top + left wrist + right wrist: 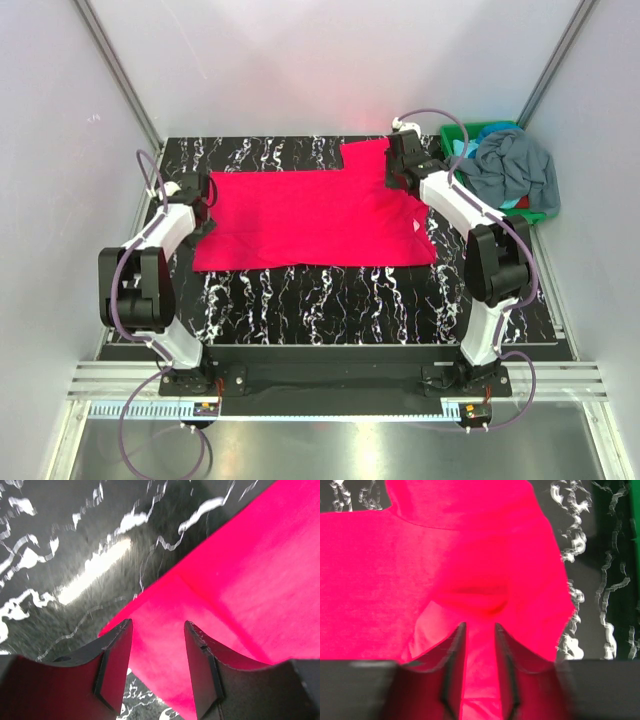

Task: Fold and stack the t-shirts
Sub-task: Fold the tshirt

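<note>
— How are the two looking?
— The left arm [165,232] and right arm [452,203] are showing white shells between black joint blocks.
— And cabling?
— Lilac cables [122,300] are looping from black base plates [190,378]; the left gripper [158,630] is showing dark matte fingers [116,652].

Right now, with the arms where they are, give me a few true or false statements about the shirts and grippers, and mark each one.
1. The magenta t-shirt lies spread on the table. True.
2. The left gripper is shut. False: it is open above the shirt's edge.
3. The grey-blue t-shirt lies folded on the table. False: it is heaped in the green bin.
4. The right gripper is over the magenta t-shirt. True.
</note>
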Controlling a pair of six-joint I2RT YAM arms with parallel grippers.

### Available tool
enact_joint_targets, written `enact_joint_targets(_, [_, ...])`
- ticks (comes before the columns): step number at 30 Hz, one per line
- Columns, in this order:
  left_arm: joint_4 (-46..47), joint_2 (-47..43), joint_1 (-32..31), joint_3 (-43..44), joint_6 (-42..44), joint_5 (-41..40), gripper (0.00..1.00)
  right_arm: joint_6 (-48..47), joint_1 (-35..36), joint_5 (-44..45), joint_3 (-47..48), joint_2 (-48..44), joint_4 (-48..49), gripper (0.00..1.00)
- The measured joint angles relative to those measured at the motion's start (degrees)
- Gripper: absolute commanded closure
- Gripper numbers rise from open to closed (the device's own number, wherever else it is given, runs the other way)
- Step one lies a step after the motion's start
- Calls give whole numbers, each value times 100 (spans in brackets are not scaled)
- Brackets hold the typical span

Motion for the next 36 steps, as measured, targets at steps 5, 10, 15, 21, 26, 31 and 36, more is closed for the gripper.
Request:
enact_joint_targets(5, [9, -15, -92, -293, -166, 76, 49, 413, 0, 232, 411, -133, -815, 55])
enact_joint_targets(10, [42, -9, -168, -302, -291, 94, 49, 1226, -2, -146, -470, -1010, -1338, 78])
enact_joint_targets(15, [72, 114, -205, -302, -306, 83, 49, 1646, -2, -310, -1377, -1235, -1475, 85])
enact_joint_targets(21, [70, 304, -205, -494, -308, 15, 49, 1871, -2, -323, -2103, -1075, -1526, 86])
enact_joint_targets(26, [61, 343, -205, -509, -339, -111, 49, 2028, -28, -76, -2474, -804, -1471, 87])
enact_joint_targets(31, [52, 387, -205, -509, -345, -254, 48, 2236, -98, 225, -2520, -678, -1419, 86])
enact_joint_targets(36, [-44, 640, -170, -415, -326, -273, 48, 2446, -111, 487, -2542, -699, -1526, 86])
